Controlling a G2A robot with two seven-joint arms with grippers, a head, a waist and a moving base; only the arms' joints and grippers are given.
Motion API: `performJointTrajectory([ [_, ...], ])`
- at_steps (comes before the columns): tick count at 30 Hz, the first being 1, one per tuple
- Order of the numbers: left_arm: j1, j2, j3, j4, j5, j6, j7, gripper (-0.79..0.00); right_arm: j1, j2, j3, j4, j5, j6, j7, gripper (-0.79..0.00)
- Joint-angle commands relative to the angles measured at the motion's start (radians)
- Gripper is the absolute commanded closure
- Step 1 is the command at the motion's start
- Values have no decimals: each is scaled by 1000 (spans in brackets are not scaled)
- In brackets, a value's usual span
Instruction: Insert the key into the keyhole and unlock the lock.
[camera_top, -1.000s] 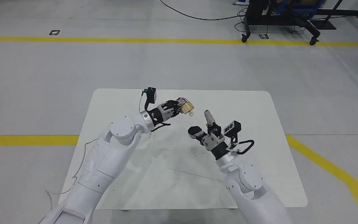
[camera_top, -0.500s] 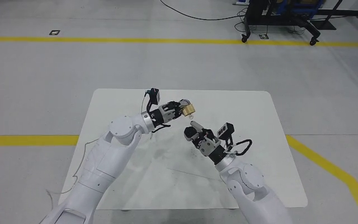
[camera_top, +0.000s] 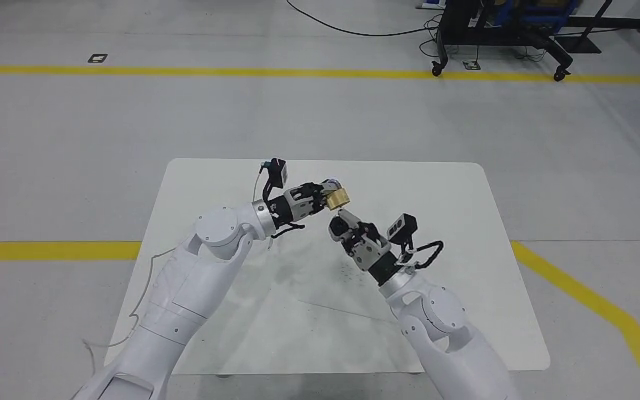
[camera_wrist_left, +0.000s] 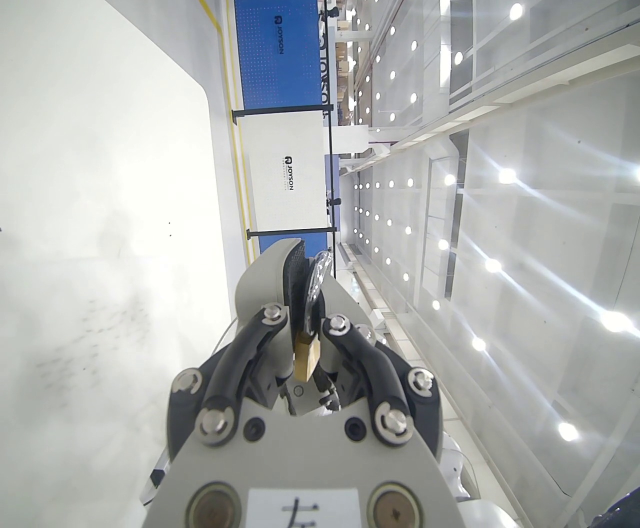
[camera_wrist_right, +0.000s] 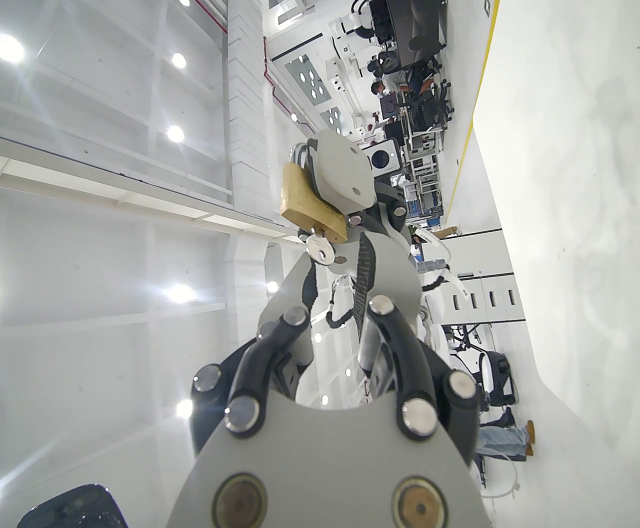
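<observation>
Small brass padlock (camera_top: 338, 196) held in the air, flat silver key (camera_wrist_right: 321, 252) in its keyhole.
Top view: over the white desk (camera_top: 200, 200), near the middle of its far edge, the left gripper (camera_top: 322, 192) holds the brass padlock off the surface. The right gripper (camera_top: 343, 222) sits just beside it on the near side. Left wrist view: the left jaws are clamped on the padlock at its silver shackle (camera_wrist_left: 314, 292), with the brass body sticking out past their tips. Right wrist view: the silver key is seated in the keyhole on the padlock's end face. The right jaws stand apart, their tips on either side of the key's head, and I cannot tell whether either tip touches it.
</observation>
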Motion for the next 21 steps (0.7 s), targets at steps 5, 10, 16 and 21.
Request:
performJointTrajectory([
  [5, -2, -2, 0, 4, 2, 3, -5, 0, 10, -6, -4, 15, 2, -16, -27, 0],
  [10, -3, -3, -1, 7, 0, 5, -7, 0, 13, -10, -3, 21, 25, -21, -31, 0],
  [16, -5, -5, 0, 11, -2, 5, -18, 0, 11, -12, 25, 21, 226, 57, 46, 0],
  [21, -5, -7, 0, 15, -8, -2, -25, 0, 7, -12, 75, 24, 438, 159, 121, 0],
])
